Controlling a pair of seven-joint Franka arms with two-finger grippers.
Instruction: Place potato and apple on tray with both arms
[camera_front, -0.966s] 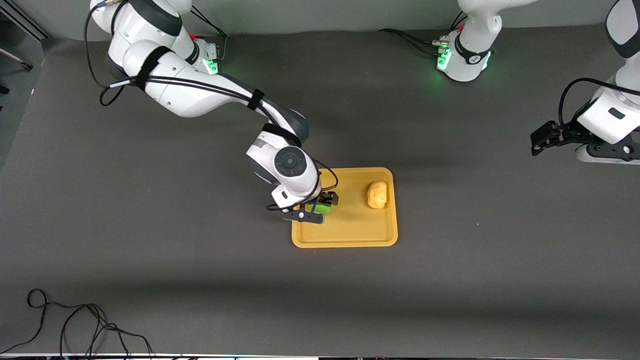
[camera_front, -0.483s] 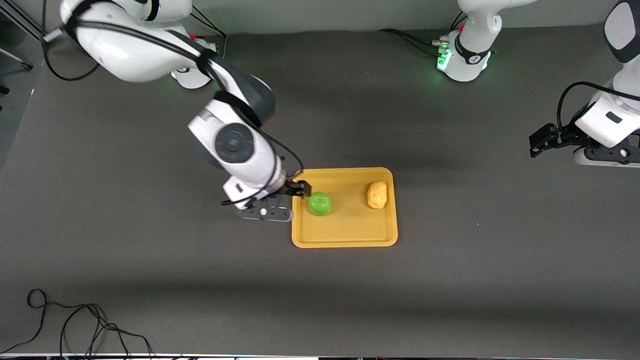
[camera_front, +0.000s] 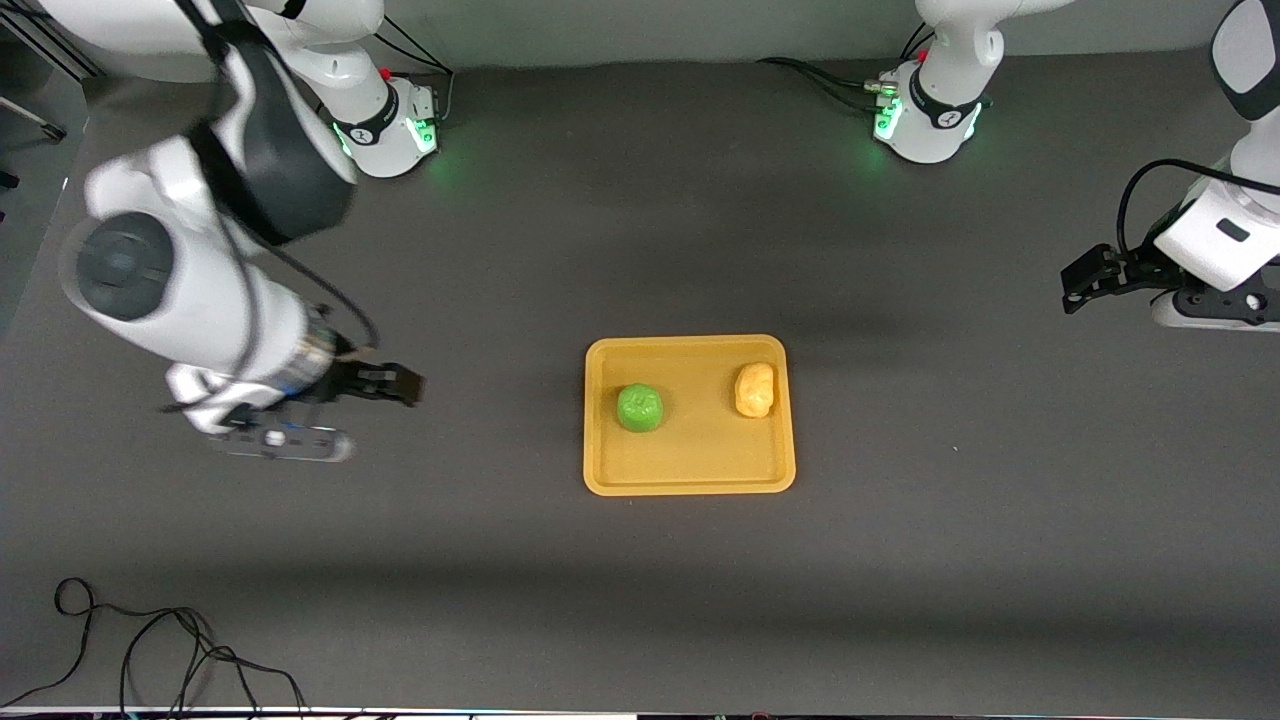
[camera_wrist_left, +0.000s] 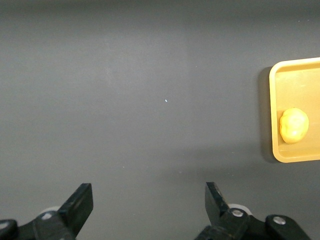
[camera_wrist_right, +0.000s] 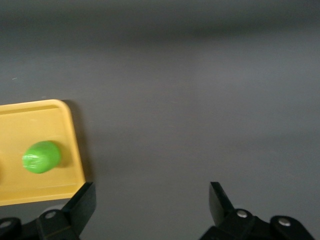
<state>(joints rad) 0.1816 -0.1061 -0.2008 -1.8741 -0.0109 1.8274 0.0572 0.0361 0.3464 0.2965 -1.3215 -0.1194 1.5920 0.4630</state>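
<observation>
The orange-yellow tray lies in the middle of the table. The green apple sits on it toward the right arm's end, and the yellow-tan potato sits on it toward the left arm's end. My right gripper is open and empty over bare table, well clear of the tray toward the right arm's end. Its wrist view shows the apple on the tray. My left gripper is open and empty, waiting at the left arm's end. Its wrist view shows the potato on the tray's corner.
A loose black cable lies on the table near the front camera at the right arm's end. The two arm bases stand along the table edge farthest from the front camera.
My right gripper let go of the apple on the tray, then drew back from the tray toward the right arm's end. The left arm has barely moved.
</observation>
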